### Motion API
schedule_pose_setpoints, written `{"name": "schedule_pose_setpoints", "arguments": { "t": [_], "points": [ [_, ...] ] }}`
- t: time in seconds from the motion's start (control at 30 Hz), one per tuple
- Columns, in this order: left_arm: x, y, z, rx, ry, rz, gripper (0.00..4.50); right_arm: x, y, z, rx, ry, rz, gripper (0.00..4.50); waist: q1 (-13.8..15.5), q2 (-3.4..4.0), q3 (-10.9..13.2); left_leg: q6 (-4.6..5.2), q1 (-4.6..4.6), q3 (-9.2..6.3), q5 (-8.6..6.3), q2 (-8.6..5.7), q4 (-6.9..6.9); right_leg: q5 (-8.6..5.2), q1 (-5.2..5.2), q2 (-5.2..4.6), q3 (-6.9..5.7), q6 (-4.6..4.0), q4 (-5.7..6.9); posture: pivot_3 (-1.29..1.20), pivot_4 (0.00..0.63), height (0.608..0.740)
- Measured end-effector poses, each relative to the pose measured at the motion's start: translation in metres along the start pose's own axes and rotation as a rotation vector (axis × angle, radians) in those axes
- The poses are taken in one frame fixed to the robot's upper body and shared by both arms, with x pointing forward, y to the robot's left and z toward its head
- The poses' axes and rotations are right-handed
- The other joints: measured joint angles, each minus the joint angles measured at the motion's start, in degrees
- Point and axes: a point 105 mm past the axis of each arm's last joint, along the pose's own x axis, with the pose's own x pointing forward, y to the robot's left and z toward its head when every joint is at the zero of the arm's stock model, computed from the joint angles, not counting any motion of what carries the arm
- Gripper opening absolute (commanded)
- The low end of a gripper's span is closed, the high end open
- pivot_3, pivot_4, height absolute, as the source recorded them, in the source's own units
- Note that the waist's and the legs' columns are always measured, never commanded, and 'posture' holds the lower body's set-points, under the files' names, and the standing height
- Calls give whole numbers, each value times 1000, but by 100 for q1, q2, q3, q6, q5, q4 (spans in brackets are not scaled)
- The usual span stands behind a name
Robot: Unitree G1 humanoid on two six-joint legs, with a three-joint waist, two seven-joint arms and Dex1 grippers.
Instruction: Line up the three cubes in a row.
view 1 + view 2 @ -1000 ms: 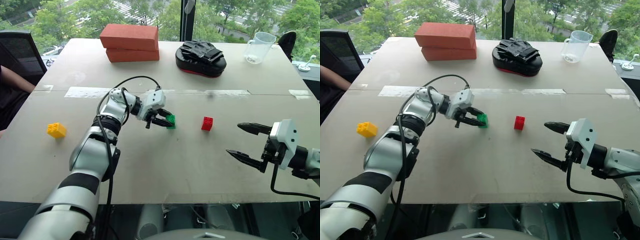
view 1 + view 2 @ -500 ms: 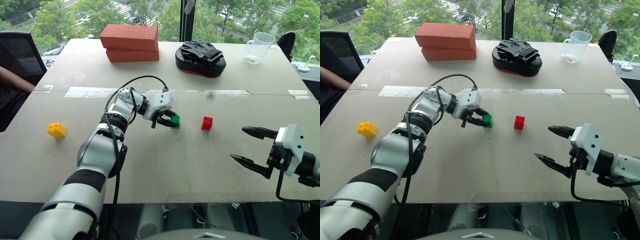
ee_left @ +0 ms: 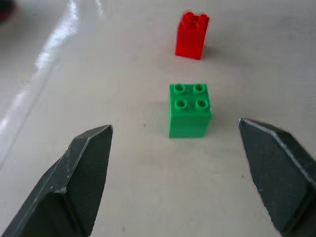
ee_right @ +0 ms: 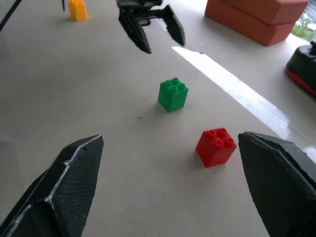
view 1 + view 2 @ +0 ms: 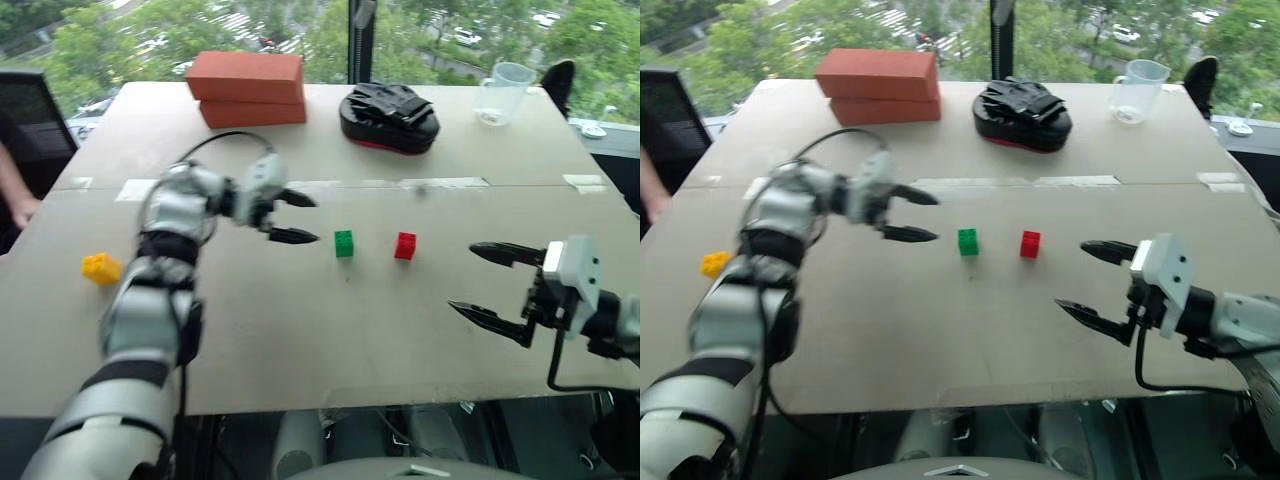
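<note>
The green cube (image 5: 344,243) and the red cube (image 5: 405,245) stand side by side in mid-table with a small gap between them. The yellow cube (image 5: 100,268) sits far off near the table's left side. My left gripper (image 5: 312,219) hovers just left of the green cube, open and empty, pointing toward it. In the left wrist view the green cube (image 3: 189,109) lies ahead of the spread fingers, with the red cube (image 3: 192,35) beyond. My right gripper (image 5: 462,278) hangs open and empty to the right of the red cube (image 4: 216,147).
Two stacked reddish-orange bricks (image 5: 247,88), a black pad (image 5: 388,117) and a clear measuring cup (image 5: 497,94) stand along the table's far side. A tape strip (image 5: 400,184) runs across the table. A person's arm (image 5: 10,195) shows at the left edge.
My left gripper opened, let go of the green cube beside the red one, and drew back to the left. The right gripper stayed open, nearly still.
</note>
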Motion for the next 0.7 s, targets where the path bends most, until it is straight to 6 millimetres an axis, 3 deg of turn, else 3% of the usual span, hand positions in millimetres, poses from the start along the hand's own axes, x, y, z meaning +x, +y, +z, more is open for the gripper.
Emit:
{"name": "schedule_pose_setpoints", "arguments": {
  "t": [0.07, 0.2, 0.27, 0.37, 0.53, 0.7],
  "points": [
    [-27, 1, -6, -99, -44, 199, 4142, 8, -2, -1, 20, -20, 28, 4500, -13, -4, 2, -1, -6, -14, 1, -6, 2, 0, 2, -6, 8, 2, 1, 0, 150, 740],
    [-91, 3, -23, -180, -46, 805, 4142, 26, 1, 0, 17, -59, 122, 4500, 103, -8, 1, 0, 0, -17, 0, -16, 8, -10, 17, -12, 13, 21, -3, 0, 150, 740],
    [-120, -8, -42, -276, -21, 1063, 4142, 32, 1, 1, 22, -77, 151, 4500, 180, -11, -1, -1, 1, -31, 0, -21, 22, -14, 25, -8, 4, 15, -4, 0, 150, 740],
    [-148, -24, -61, -378, 25, 1306, 4142, 37, 3, 5, 13, -92, 204, 4500, 260, -20, -7, -8, 2, -54, -4, -21, 36, -22, 41, -8, -15, 4, -4, 0, 150, 740],
    [-165, -35, -77, -459, 92, 1422, 4142, 39, -1, 4, 21, -89, 233, 4500, 273, -29, -13, -29, 2, -71, -16, -20, 37, -13, 44, -27, -20, -14, -4, 0, 150, 740],
    [-174, -29, -85, -479, 130, 1430, 4142, 41, -2, 8, 7, -94, 242, 4500, 232, -28, -14, -29, 1, -63, -16, -21, 30, -10, 38, -32, -36, -22, -4, 0, 150, 740]
  ]
}}
